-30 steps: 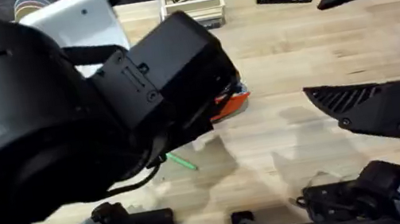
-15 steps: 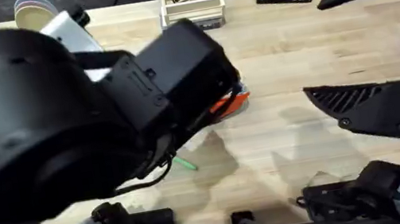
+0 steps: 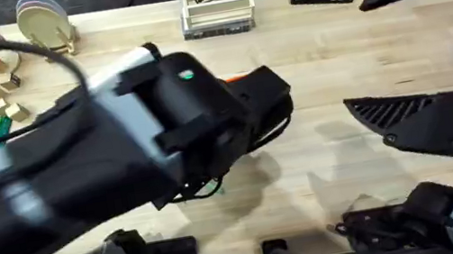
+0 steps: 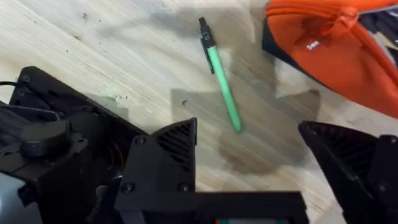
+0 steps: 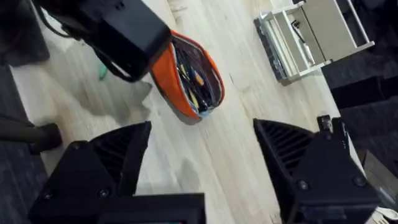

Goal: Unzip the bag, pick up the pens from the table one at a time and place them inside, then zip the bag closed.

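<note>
Since the earlier frame our left arm has swung across the overhead view and now covers most of the soft orange bag (image 3: 235,78); a thin edge shows. From the left wrist we see our left gripper (image 4: 261,162) with its ribbed black fingers (image 4: 171,146) spread wide and empty above the slim green pen (image 4: 222,84), which lies flat on the pale jointed wood of the table (image 4: 112,56), just beside the bag's rounded fabric end. Our right gripper (image 5: 202,165) hangs wide too, holding nothing. Below it the bag (image 5: 193,78) lies unzipped, with thin pens inside its dark lining.
</note>
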Robot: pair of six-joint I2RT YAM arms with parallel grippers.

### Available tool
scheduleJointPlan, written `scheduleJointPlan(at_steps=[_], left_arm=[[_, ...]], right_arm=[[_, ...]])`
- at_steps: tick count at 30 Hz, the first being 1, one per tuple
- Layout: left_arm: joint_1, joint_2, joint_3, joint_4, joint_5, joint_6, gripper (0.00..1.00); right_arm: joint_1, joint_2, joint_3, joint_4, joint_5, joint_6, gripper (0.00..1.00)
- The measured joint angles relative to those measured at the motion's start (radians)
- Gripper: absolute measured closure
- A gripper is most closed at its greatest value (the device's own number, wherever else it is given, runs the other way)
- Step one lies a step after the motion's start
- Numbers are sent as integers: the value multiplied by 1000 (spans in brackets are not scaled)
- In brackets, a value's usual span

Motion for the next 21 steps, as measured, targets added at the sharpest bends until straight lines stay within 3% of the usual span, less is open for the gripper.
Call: scheduleJointPlan(at_steps=[9, 21], left_arm=[[-26, 75, -31, 81, 18, 0, 9], [-41, 75, -216, 247, 44, 0, 10]], right_arm=[[0, 0, 0, 0, 0, 0, 5], [0, 0, 0, 0, 0, -9, 5]])
